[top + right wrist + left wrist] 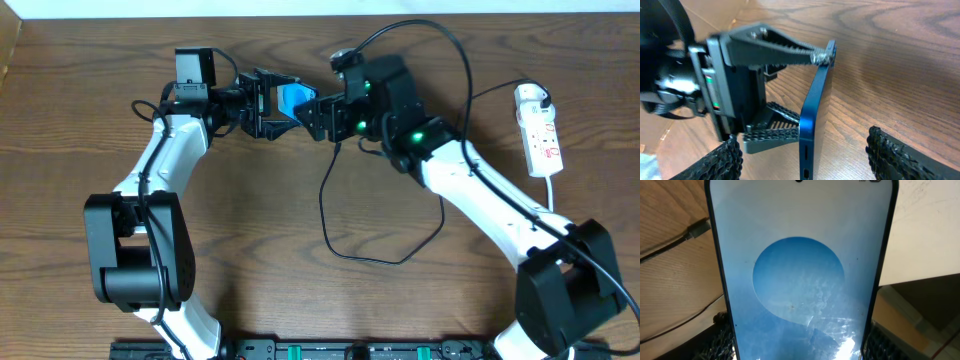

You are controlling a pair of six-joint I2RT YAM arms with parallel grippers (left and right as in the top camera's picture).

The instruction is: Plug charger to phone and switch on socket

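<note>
Phone [291, 99] is grasped by my left pincer [274, 104] over the tabletop [300, 300], while my right pincer [318, 113], just right of it, looks released, spread wide.

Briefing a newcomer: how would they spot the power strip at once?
On the wooden table's far right side, past the right arm, lies the socket. It is the only narrow white bar with small red marks, unlike the thin black cable.

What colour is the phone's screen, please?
The phone screen is pale blue with a deeper blue circle, clearest in the left wrist view.
</note>
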